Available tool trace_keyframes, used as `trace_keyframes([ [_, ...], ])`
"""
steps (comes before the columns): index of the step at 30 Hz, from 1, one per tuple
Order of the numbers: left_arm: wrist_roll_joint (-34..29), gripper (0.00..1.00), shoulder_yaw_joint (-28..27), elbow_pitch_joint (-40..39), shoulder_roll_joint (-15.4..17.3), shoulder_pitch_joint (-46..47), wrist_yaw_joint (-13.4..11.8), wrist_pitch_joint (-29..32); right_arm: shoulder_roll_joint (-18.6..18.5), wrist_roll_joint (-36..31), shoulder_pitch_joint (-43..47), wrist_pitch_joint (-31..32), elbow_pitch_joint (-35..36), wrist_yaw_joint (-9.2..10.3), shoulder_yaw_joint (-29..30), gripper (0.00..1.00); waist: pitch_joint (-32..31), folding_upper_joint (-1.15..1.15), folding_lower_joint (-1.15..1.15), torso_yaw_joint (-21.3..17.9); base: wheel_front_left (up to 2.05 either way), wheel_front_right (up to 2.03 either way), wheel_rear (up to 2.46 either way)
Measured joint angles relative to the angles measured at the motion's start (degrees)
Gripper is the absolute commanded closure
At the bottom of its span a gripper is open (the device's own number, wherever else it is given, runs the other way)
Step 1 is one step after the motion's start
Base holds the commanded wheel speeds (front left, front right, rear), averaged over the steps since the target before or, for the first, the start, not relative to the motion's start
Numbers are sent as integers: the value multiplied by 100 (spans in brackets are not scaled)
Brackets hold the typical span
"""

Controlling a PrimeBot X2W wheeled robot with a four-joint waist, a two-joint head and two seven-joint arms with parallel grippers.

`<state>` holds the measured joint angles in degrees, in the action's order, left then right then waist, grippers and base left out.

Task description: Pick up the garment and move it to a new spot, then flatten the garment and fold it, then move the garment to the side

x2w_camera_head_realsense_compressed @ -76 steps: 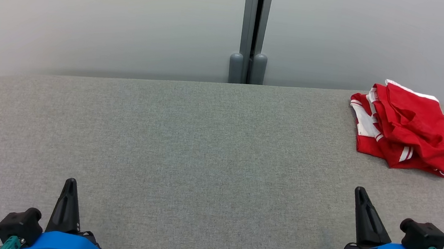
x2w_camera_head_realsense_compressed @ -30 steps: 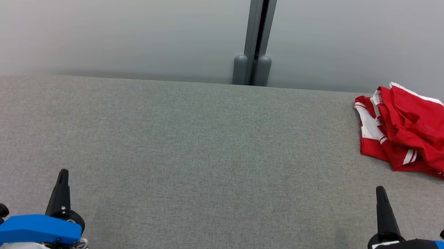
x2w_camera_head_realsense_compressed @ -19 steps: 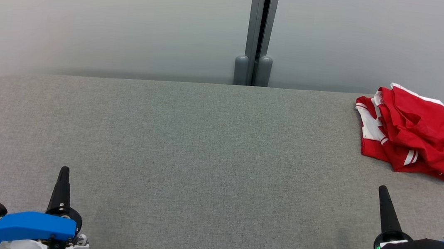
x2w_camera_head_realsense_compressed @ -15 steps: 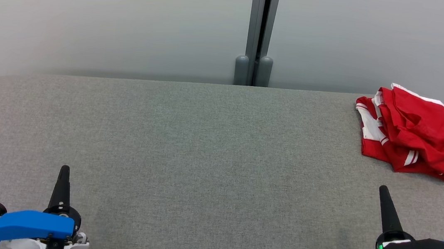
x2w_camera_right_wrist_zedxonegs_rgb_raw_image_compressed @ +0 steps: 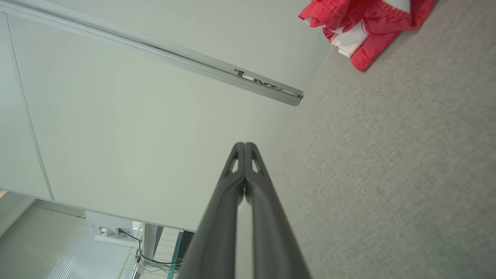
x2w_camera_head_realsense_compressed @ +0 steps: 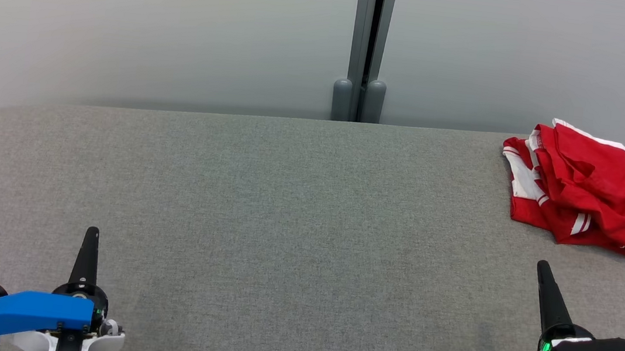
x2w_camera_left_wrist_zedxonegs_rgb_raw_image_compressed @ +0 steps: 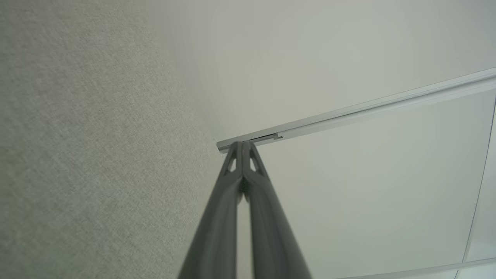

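left claw (x2w_camera_head_realsense_compressed: 91,231) and right claw (x2w_camera_head_realsense_compressed: 542,265) pressed together, holding nothing

both are over the near edge of the grey table (x2w_camera_head_realsense_compressed: 297,209), one at each side. red-and-white garment (x2w_camera_head_realsense_compressed: 584,192) lies crumpled at the far right of the table, beyond the right claw and apart from it, well apart from the left.

surface (x2w_camera_head_realsense_compressed: 285,208): in front of the wall (x2w_camera_head_realsense_compressed: 130,19), wide from left to right
garment (x2w_camera_head_realsense_compressed: 584,192): on the surface, far right, near the back edge
left pincer (x2w_camera_head_realsense_compressed: 91,234): over the front left of the surface, well apart from the garment
right pincer (x2w_camera_head_realsense_compressed: 543,268): over the front right, in front of the garment, not touching
post (x2w_camera_head_realsense_compressed: 365,46): behind the surface, in the middle of the wall
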<state>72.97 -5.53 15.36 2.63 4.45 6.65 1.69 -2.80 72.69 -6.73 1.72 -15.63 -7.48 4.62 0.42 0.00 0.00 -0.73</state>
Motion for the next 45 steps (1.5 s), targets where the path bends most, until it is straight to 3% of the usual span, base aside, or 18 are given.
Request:
trace_keyframes([
  [45,1938,100,-97,-121,14,151,55,482,-1,1963,15,479,153,0,186,100,-25,0,0,74,0,0,0],
])
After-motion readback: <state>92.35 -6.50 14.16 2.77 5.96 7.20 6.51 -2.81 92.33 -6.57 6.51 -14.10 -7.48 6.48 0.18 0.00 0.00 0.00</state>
